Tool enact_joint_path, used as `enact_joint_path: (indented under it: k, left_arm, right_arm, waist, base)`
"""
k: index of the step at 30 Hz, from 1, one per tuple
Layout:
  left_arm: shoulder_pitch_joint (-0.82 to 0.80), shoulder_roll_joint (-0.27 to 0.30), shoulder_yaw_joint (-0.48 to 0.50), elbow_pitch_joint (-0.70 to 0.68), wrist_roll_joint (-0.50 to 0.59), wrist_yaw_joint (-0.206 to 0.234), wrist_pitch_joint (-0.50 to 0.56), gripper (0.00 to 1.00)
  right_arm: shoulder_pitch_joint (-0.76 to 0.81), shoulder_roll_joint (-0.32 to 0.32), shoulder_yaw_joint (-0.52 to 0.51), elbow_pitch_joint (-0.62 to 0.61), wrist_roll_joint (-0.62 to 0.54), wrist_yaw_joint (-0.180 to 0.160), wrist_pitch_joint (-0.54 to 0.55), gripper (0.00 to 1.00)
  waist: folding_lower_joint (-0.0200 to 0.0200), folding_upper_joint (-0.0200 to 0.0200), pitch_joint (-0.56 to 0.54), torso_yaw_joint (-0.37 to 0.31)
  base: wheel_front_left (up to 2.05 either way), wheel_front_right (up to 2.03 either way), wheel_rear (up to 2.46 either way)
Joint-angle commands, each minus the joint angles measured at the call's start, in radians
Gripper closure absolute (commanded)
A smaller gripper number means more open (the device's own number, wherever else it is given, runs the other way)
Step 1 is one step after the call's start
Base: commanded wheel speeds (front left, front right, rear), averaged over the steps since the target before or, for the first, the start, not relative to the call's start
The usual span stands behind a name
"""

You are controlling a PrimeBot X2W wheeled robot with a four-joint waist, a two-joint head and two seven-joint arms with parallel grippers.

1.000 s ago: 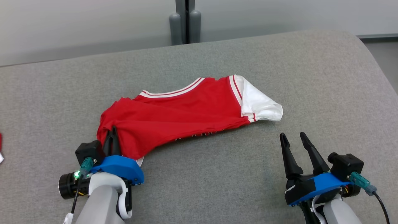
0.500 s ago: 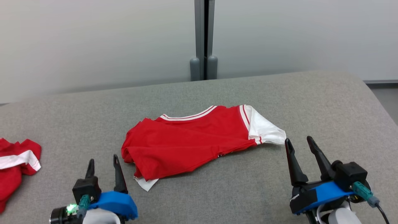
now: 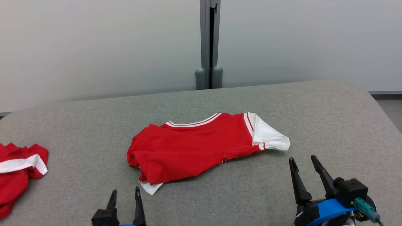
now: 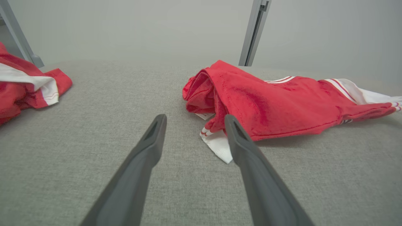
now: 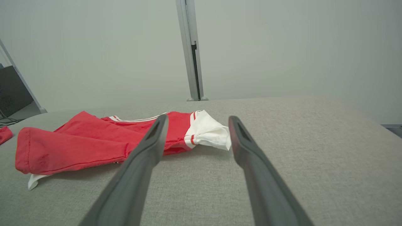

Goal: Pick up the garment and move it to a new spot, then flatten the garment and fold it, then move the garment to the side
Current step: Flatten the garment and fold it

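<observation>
One folded garment [image 3: 194, 147]; one crumpled red garment [image 3: 19, 169]; left gripper [image 3: 125, 189] and right gripper [image 3: 302, 157] both spread, empty

A second red garment [image 3: 19, 171] is cut off at left, the left pincer [image 3: 125, 189] at bottom

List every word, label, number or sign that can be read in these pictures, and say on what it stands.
None can be read.
The red jersey shows only white stripes. The small dark marks under its near edge may be print, but they are too hidden to read.
The other red garment at the left shows only a white band.
</observation>
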Motion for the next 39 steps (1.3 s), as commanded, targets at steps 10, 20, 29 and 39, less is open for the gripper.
enact_joint_path:
  k: [10,20,29,39]
  left_arm:
    - [-0.068,0.000,-0.093,0.098,-0.059,-0.070,-0.003,0.00]
    - [-0.161,0.000,-0.097,0.136,-0.095,-0.048,-0.003,0.00]
    - [-0.135,0.000,-0.106,0.090,-0.093,-0.058,-0.003,1.00]
    - [-0.109,0.000,-0.167,-0.049,-0.081,-0.096,-0.003,1.00]
  right_arm:
    - [-0.030,-0.001,0.031,0.001,0.017,0.000,-0.004,0.00]
    - [-0.079,-0.005,0.038,-0.010,0.028,0.000,-0.004,0.00]
    - [-0.069,-0.005,0.023,-0.010,0.034,0.000,-0.004,0.00]
    - [-0.034,-0.003,-0.021,0.001,0.037,0.000,-0.004,0.00]
  waist:
    - [0.0002,0.0002,0.076,-0.022]
    - [0.0002,0.0002,0.157,-0.059]
    - [0.0002,0.0002,0.158,-0.047]
    - [0.0002,0.0002,0.106,0.086]
  base:
    - [0.00,0.00,0.00]
    - [0.00,0.00,0.00]
    - [0.00,0.00,0.00]
    - [0.00,0.00,0.00]
